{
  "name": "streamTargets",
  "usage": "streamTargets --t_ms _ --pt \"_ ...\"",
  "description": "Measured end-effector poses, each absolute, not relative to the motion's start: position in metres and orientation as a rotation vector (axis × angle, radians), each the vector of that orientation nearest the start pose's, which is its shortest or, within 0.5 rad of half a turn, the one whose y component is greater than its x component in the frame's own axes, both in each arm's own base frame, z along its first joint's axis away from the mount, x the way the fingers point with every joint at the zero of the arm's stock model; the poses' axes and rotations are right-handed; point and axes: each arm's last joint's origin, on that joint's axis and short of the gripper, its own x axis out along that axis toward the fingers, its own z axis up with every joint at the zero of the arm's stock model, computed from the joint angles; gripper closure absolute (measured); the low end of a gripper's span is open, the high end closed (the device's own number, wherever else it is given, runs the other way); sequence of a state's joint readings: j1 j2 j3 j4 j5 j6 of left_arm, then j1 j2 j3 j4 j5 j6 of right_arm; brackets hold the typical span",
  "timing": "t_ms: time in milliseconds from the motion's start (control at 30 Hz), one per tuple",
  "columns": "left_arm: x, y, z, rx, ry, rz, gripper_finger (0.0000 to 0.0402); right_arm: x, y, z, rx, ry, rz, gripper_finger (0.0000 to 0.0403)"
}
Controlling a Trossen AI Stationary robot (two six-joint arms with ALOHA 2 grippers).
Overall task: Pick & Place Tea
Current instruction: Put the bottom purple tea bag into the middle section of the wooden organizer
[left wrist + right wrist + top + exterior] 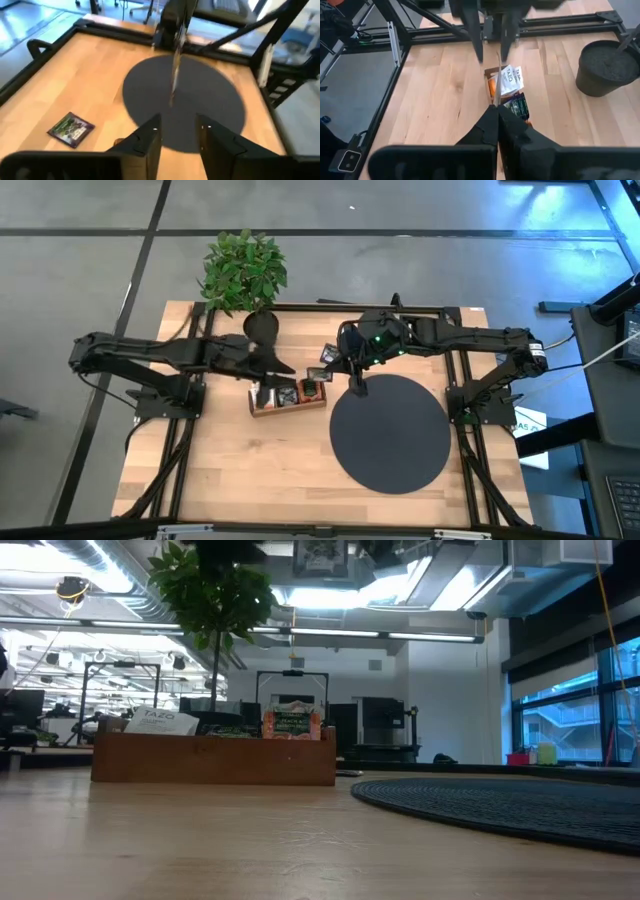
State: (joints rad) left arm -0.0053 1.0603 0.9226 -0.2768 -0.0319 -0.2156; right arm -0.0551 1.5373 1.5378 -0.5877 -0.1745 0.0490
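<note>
Table: pale wooden top carrying all else.
Mat: large black disc on the table's right half, just beside the tray.
Left arm: reaches in from the left side, ending over the tray.
Right arm: reaches in from the right side, ending over the tray's right end.
Plant: leafy, in a dark pot at the far edge, behind the tray.
Tray: brown wooden box, left of the mat, with tea sachets standing in its compartments.
Left gripper: released, fingers apart with nothing between them, facing across the mat.
Right gripper: clenched, pinching the held sachet.
Held sachet: thin, seen edge-on, hanging above the tray's right end.
Tray sachets: white printed, orange and dark ones together in the tray.
Loose sachet: dark with green print, lying flat on the bare wood beside the mat.
</note>
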Motion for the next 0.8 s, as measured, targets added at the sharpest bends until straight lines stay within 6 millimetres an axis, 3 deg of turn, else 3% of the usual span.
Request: streamTargets --t_ms 200,367,567,800 --pt "0.203 -0.008 0.34 -0.202 0.337 0.026 0.0282 0.351 -0.014 0.341 0.1 0.474 0.119 0.0399" --pt "0.194 -0.015 0.347 -0.17 0.301 -0.018 0.0284 0.378 -0.017 0.304 0.065 0.366 0.133 0.0399" --pt "0.194 -0.018 0.345 -0.191 0.322 -0.031 0.0285 0.419 -0.021 0.256 0.071 0.479 0.217 0.0399" --pt "0.192 -0.018 0.339 -0.229 0.379 -0.015 0.0283 0.441 -0.025 0.212 0.022 0.571 0.222 0.0399"
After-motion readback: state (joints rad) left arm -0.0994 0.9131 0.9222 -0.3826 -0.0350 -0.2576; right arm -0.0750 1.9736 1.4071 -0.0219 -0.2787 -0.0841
